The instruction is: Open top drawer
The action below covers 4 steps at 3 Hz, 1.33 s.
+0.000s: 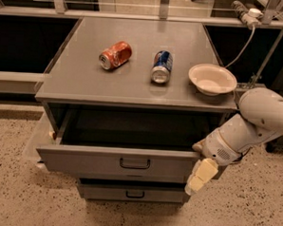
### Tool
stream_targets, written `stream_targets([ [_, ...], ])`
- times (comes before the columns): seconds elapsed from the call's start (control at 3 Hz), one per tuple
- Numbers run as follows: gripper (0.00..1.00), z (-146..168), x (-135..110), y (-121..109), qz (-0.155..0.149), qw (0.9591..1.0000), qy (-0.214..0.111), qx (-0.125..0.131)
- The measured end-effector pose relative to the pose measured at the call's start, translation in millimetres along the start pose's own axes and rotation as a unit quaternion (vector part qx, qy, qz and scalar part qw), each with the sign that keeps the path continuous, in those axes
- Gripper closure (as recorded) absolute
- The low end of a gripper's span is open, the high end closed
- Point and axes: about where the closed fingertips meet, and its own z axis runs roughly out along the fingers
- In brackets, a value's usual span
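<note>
Wide gray flat-front top drawer (86,160) sits pulled out, so opening looks done; cream claw (197,179) lower right beside its corner, grip wide open, next should back clear.

The gray top drawer (82,160) is sitting pulled open toward six o'clock; the gripper (197,177) is hanging at its three o'clock end.

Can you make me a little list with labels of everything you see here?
top drawer: pulled out, dark inside
hand: at the top drawer's right front corner
red can: lying on its side on the cabinet top
blue can: lying on its side, right of the red can
bowl: white, upright, near the top's right edge
lower drawer: pushed in
</note>
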Motion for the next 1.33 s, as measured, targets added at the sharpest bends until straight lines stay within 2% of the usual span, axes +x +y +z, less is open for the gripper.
stream_targets([
  [1.0, 0.00, -0.9, 18.2, 30.5, 0.004, 0.9991, 0.040, 0.014],
  [1.33, 0.00, -16.1, 44.4, 82.2, 0.008, 0.9961, 0.067, 0.057],
])
